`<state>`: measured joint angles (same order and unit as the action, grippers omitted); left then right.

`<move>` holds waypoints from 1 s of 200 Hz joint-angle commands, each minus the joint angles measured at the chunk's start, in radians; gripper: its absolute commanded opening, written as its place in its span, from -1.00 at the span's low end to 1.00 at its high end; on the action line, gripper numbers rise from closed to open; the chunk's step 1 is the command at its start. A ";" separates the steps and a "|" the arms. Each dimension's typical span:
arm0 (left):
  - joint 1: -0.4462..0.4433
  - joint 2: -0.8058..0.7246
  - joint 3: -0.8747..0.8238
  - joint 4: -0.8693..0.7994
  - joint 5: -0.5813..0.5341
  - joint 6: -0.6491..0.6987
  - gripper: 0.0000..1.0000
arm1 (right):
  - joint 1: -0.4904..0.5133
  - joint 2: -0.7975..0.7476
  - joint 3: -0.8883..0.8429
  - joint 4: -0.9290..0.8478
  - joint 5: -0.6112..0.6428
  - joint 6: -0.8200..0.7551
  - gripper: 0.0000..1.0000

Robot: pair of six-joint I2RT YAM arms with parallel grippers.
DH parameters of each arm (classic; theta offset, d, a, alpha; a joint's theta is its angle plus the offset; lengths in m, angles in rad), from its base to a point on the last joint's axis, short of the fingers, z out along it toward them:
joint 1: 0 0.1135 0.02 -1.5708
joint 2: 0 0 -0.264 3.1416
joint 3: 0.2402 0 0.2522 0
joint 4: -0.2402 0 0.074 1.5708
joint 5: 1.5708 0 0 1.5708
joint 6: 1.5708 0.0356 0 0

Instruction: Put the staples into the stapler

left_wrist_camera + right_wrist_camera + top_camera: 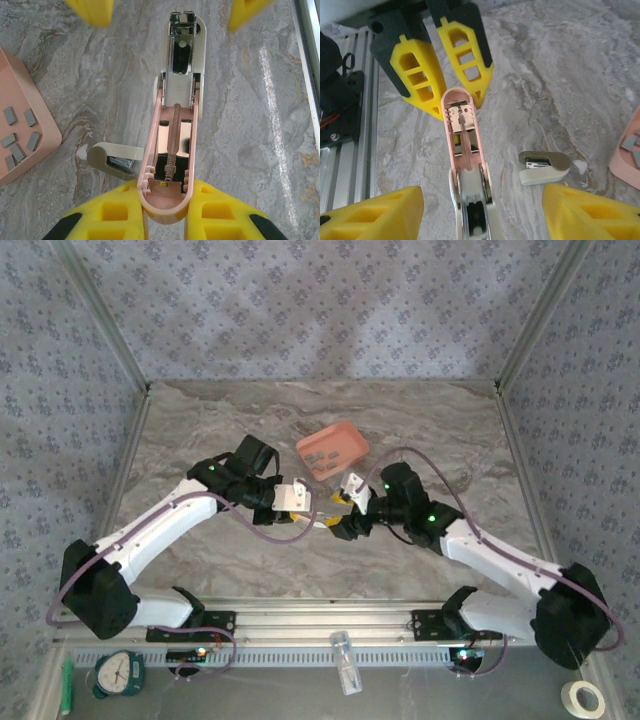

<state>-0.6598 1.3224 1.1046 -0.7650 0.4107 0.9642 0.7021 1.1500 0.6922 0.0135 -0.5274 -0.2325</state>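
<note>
left tool [167, 205] clamps narrow on the stapler [172, 140] at its pink left end; the open channel runs left to right toward your right tool [480, 215], spread wide, holding nothing. the staples [20, 137] lie in the tray [50, 132], far of both tools.

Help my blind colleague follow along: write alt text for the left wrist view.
The left gripper clamps the near end of the pink stapler, which is opened out flat over a marble table with its spring channel exposed. At left, a salmon tray holds grey staples.
</note>
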 commanded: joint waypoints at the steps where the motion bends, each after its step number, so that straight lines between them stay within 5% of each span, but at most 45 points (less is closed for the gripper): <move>1: -0.008 0.004 0.033 -0.022 0.025 0.022 -0.88 | 0.018 0.075 0.049 0.044 0.000 -0.043 0.32; 95: -0.009 -0.006 0.028 0.007 0.054 0.004 -0.89 | 0.047 0.263 0.127 0.189 -0.117 -0.016 0.11; 148: -0.011 -0.015 0.018 0.025 0.045 -0.013 -0.85 | 0.043 0.263 0.119 0.181 -0.139 -0.010 -0.54; 163: -0.011 -0.024 0.005 0.048 0.025 -0.035 -0.70 | 0.034 0.240 0.100 0.186 -0.127 0.000 -0.62; 200: -0.004 -0.074 -0.065 0.181 -0.061 -0.182 0.17 | 0.004 0.147 -0.023 0.298 0.098 0.122 -0.61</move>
<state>-0.6636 1.3022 1.0805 -0.6823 0.3920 0.9058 0.7284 1.3663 0.7425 0.2184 -0.6113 -0.2199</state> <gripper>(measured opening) 0.473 0.240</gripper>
